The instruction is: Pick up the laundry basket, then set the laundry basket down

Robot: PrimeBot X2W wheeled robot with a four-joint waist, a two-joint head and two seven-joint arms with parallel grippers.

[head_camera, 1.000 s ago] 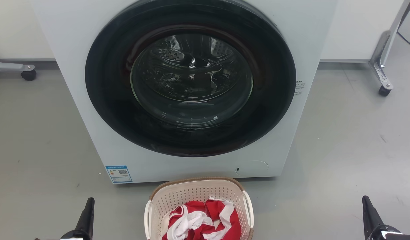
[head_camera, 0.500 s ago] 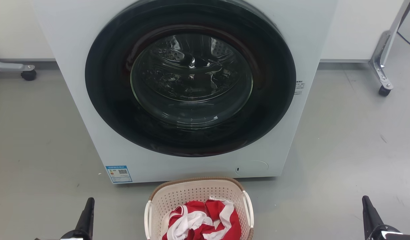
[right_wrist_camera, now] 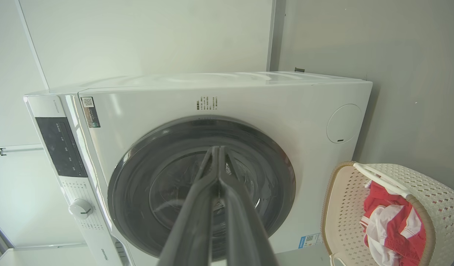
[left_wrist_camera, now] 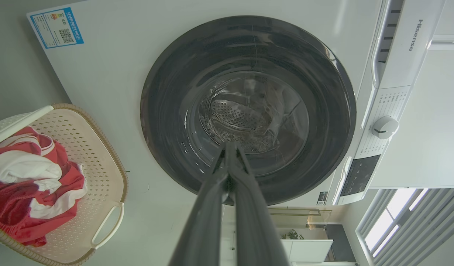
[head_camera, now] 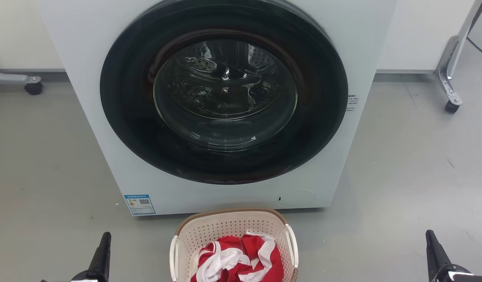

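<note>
The laundry basket, cream with small holes, a brown woven rim and white loop handles, stands on the floor just in front of the washing machine and holds red and white clothes. It also appears at the left edge of the left wrist view and at the lower right of the right wrist view. My left gripper hangs well left of the basket, fingers pressed together, empty. My right gripper is far to the basket's right, also shut on nothing.
A white front-loading washing machine with a closed dark round door is straight ahead. Wheeled metal stand legs sit at the far left and far right. Grey floor lies on both sides of the basket.
</note>
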